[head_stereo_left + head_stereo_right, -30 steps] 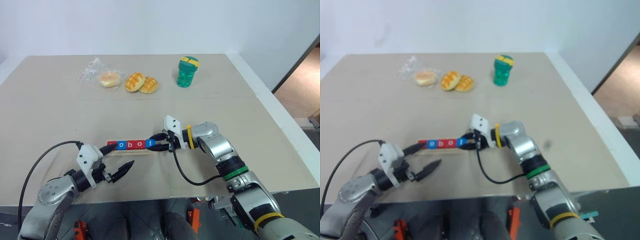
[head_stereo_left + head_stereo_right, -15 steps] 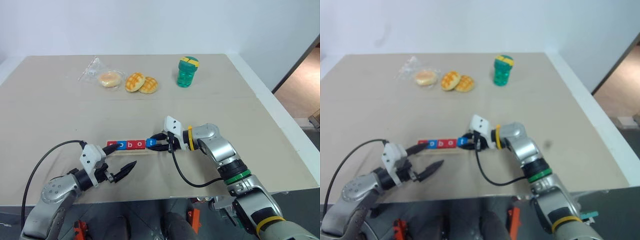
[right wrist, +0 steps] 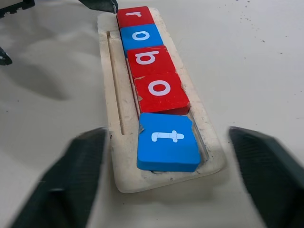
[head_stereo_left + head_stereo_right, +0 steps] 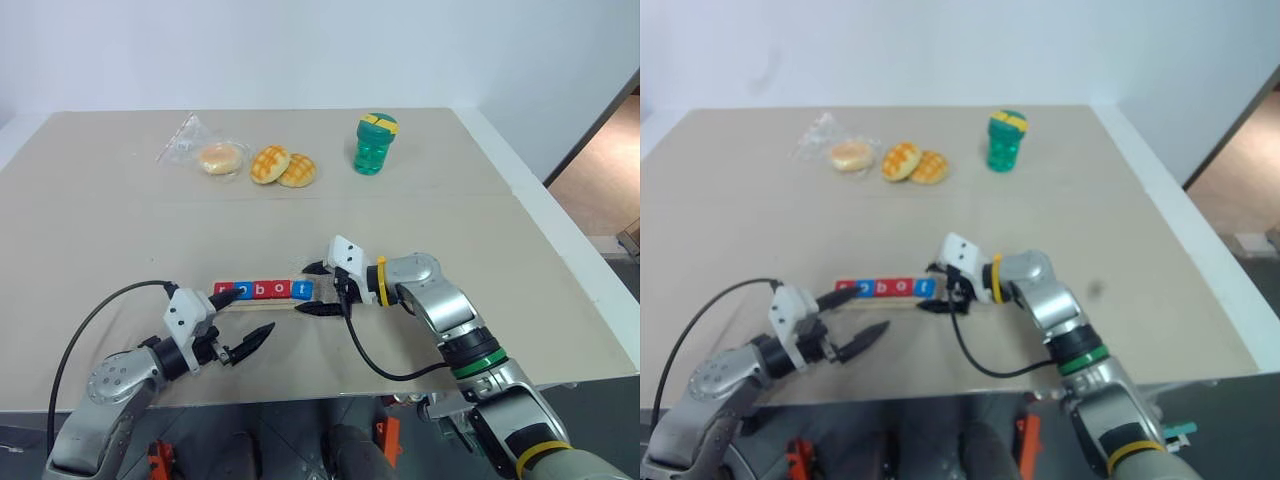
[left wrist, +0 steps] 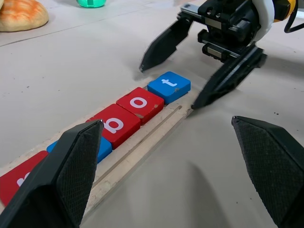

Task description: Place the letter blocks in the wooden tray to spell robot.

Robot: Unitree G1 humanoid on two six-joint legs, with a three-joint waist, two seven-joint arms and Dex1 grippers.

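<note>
All five letter blocks lie in the wooden tray near the front of the table, reading r, o, b, o, t; the blue t block sits at the tray's right end, slightly askew. Your right pincer has its fingers spread wide, one on each side of that end and touching nothing. To finish well, draw it straight back along its own line, level, so neither tip clips the t block or nudges the tray. The right forearm reaches in from the right, pincer angled slightly down and pointing left. Your left pincer is also spread, empty, with one fingertip at the r end
</note>
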